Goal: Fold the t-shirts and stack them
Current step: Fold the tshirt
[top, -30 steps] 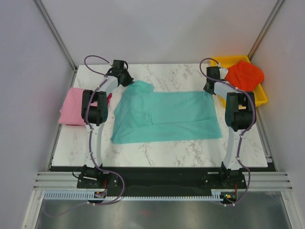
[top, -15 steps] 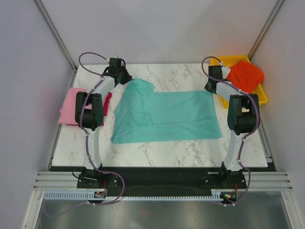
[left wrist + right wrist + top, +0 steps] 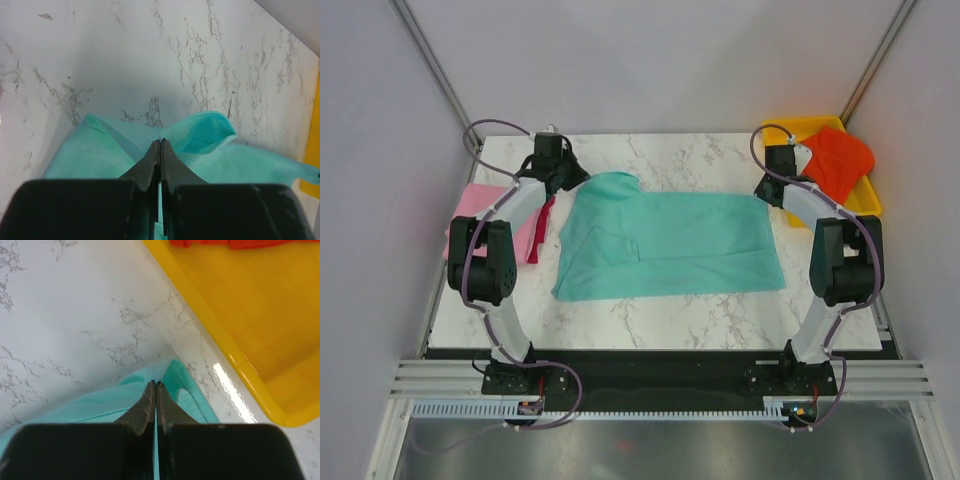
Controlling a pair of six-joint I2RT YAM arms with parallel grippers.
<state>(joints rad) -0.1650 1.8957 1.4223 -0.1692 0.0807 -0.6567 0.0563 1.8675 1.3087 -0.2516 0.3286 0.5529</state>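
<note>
What changed: Over the last second, we watched both arms swing their elbows outward. The hands edged slightly apart along the far edge of the teal t-shirt (image 3: 670, 245).
Left hand (image 3: 160, 145): Its fingers were pressed together, with a fold of teal cloth pinched at the tips at the shirt's far-left corner.
Right hand (image 3: 156, 386): It was likewise clamped on teal cloth, at the far-right corner just beside the tray.
Teal t-shirt: It lay already partly folded lengthwise in the middle of the table (image 3: 700, 155). Its outline had hardly altered, though a peak of cloth stood up at the left grip.
What it meant: We judged that the two corners were secured and the far edge was being drawn taut. That would make this the start of a fold toward the near edge, with some of the work on this shirt still ahead.
Finished pile: A pink t-shirt (image 3: 470, 225) sat folded at the table's left edge. A strip of the crimson t-shirt (image 3: 544, 218) showed along its right side, and we could not tell which lay on top.
Yellow tray (image 3: 868, 205): It stood at the table's far-right corner and held only the orange-red t-shirt (image 3: 835, 160), heaped and unfolded. The tray floor nearest the right hand was bare.
</note>
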